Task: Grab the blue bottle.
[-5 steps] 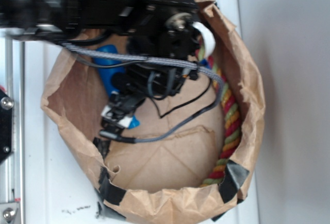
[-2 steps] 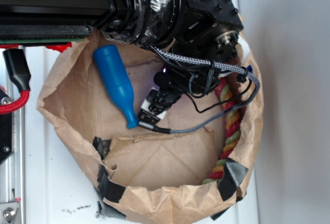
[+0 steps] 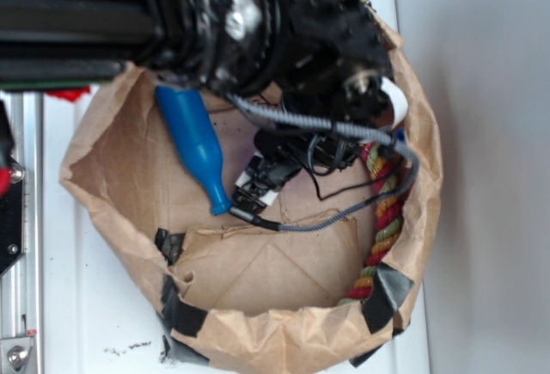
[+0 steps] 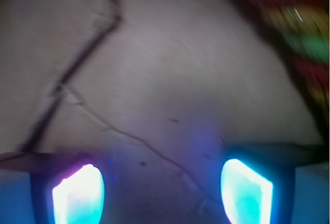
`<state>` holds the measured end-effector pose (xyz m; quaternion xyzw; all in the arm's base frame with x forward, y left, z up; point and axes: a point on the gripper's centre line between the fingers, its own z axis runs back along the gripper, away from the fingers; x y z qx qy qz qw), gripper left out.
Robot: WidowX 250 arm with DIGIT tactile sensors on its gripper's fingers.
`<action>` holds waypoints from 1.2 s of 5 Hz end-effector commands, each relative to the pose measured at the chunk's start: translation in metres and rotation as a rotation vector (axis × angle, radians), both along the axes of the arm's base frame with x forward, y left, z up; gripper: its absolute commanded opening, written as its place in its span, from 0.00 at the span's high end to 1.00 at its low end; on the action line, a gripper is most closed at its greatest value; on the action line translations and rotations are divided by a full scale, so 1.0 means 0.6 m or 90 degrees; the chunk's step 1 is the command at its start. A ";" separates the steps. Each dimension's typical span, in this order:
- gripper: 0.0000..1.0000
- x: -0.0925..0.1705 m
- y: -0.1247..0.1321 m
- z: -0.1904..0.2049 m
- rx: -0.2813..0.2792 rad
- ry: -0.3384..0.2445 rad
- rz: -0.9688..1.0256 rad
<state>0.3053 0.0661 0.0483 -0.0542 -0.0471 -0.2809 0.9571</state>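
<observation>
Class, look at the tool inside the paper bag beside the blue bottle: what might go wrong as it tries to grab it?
1. The open tool sits beside the blue bottle's narrow neck; closing there may pinch only the neck, or push the lying bottle so it rolls away.
2. The wrist view shows only bag floor between the fingers, so closing now would probably grasp nothing.
3. The loose cable near the twisted rope might snag.

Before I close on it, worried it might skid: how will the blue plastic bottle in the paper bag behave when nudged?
The blue plastic bottle lies on its side, so it probably rolls. Its smooth taper may slip from the jaws. It looks light.
</observation>
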 end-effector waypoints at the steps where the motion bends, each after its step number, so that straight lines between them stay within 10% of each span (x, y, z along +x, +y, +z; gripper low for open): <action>1: 0.00 -0.054 0.004 0.116 -0.041 -0.086 -0.030; 6: 0.00 -0.144 -0.048 -0.013 0.112 -0.088 -0.126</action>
